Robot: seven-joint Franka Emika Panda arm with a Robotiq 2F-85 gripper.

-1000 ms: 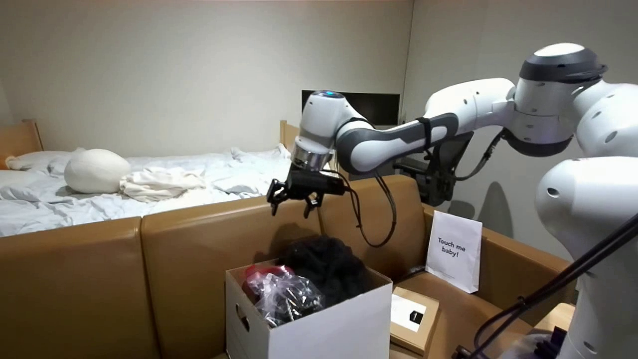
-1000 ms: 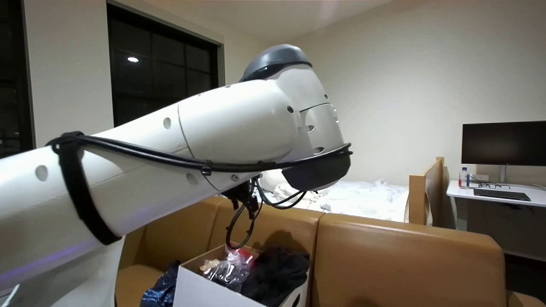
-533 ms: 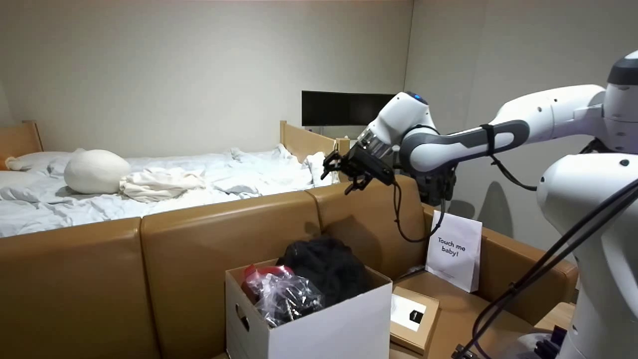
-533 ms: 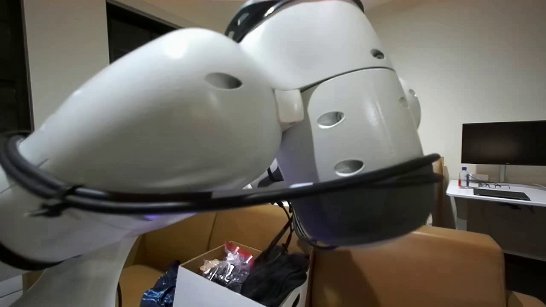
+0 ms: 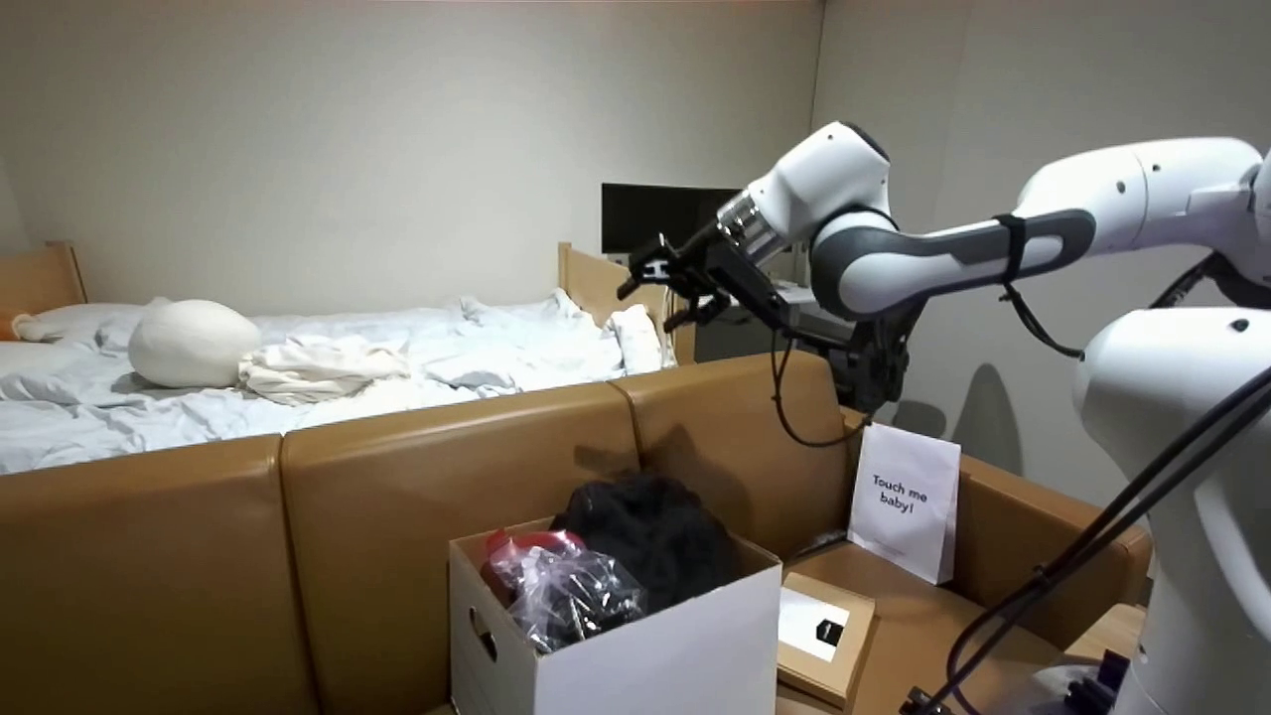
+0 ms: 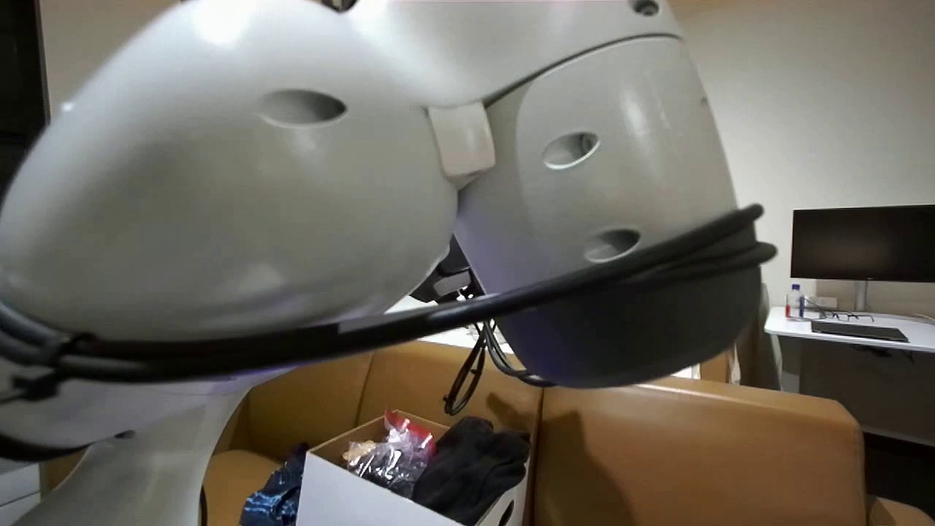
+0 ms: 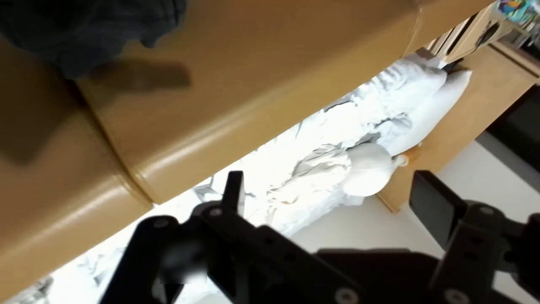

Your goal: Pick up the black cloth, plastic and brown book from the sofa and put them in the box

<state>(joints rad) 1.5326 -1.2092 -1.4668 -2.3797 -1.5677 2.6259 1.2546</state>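
In an exterior view: matte black cloth (image 5: 653, 536), crinkly see-through plastic (image 5: 581, 594) in white cardboard box (image 5: 660, 660) — flat brown book (image 5: 824, 638) beside it on leather sofa (image 5: 467, 457). In an exterior view: shiny blue bundle (image 6: 275, 495) by box. Wrist view: claw (image 7: 331, 200) spread wide — nothing gripped.

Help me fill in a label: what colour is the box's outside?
The box is white outside, seen best in an exterior view.

Cloth (image 5: 650, 536) and plastic (image 5: 576, 596) in the box (image 5: 660, 660), book (image 5: 824, 641) beside it on the sofa (image 5: 447, 477)
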